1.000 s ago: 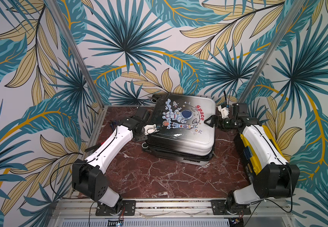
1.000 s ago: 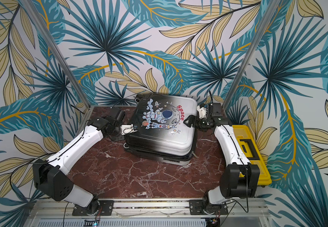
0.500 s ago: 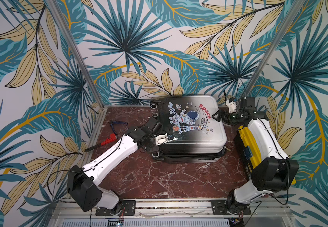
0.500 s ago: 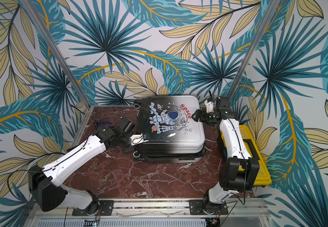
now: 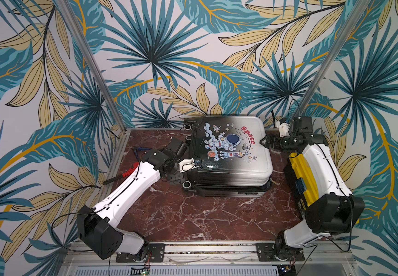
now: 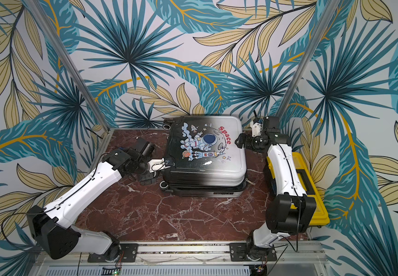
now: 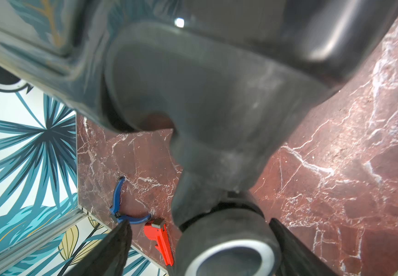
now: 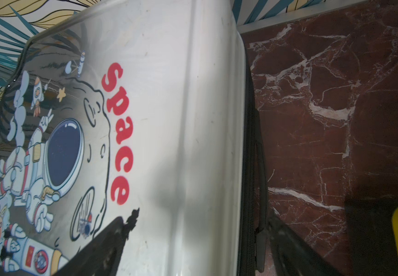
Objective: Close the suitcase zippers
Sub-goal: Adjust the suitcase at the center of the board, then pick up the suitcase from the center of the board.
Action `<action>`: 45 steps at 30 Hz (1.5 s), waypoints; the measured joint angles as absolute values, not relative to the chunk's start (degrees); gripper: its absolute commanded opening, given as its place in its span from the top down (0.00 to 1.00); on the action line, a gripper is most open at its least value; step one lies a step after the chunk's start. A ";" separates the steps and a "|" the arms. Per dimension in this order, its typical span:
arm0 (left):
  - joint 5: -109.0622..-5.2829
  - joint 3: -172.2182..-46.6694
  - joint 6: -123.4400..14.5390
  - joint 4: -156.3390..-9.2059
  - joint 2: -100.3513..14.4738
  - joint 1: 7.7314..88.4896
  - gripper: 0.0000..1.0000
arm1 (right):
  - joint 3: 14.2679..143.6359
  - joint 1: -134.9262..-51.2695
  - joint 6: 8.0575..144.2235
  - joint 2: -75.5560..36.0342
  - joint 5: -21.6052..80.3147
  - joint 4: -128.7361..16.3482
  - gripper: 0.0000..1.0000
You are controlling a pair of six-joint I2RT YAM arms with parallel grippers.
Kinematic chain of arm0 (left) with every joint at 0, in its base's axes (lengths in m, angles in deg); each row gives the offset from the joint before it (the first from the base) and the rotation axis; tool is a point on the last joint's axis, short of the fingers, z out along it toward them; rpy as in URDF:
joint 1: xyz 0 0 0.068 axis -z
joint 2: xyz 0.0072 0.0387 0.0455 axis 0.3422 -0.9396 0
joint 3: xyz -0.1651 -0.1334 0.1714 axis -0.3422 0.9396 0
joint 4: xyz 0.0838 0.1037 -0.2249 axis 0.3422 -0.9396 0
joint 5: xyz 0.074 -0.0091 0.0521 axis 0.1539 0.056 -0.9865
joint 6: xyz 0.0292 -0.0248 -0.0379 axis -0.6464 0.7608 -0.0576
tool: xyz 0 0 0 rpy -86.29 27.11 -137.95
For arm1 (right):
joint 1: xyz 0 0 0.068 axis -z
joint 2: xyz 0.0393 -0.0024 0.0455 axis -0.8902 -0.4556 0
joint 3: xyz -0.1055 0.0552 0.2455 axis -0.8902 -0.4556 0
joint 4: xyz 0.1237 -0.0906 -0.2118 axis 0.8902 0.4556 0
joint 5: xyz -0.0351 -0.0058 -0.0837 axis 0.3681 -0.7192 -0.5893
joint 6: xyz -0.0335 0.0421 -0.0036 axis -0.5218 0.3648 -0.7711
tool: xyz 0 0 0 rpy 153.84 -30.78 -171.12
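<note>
Suitcase (image 5: 231, 153) lay flat at the worktop's (image 5: 193, 215) back edge, right of centre. Your left end effector (image 5: 193, 163) sat at its near-left corner, jaws spread either side of a wheel (image 7: 229, 251), holding nothing. Right end effector (image 5: 263, 141) straddled the right edge, also spread and empty. Shell looked glossy, stiff and likely light, so it would have skated under a pull. You needed to pinch a thin pull on the zipper (image 8: 250, 167) and brace the shell with the other arm.

The white-to-black hard-shell suitcase (image 5: 229, 153) with astronaut print lies flat, print up, far back on the marble tabletop (image 5: 193, 215). Its black zipper track (image 8: 248, 167) follows the side seam.
</note>
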State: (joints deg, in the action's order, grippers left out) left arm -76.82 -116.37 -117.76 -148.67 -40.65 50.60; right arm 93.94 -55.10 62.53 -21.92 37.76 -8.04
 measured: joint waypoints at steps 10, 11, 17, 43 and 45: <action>-76.01 -119.14 -118.24 -150.74 -39.87 50.51 0.07 | 90.29 -55.10 62.53 -17.83 38.87 -7.98 0.07; -75.93 -119.41 -118.02 -150.90 -39.36 50.56 0.07 | 89.94 -55.10 62.53 -17.70 38.87 -7.96 0.07; -75.31 -120.61 -116.64 -152.27 -37.62 50.67 0.08 | 87.71 -55.10 62.33 -17.24 38.85 -7.76 0.07; -75.07 -125.09 -119.11 -153.61 -49.68 48.11 0.13 | 79.37 -55.10 61.72 -11.23 43.90 -8.50 0.07; -75.36 -124.94 -119.35 -153.19 -49.86 48.02 0.13 | 79.37 -55.10 61.72 -11.23 44.05 -8.70 0.07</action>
State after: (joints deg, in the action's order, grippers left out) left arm -75.36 -124.94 -119.35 -153.19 -49.86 48.02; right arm 79.37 -55.10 61.72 -11.23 44.05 -8.70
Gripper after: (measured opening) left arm 0.873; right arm 0.929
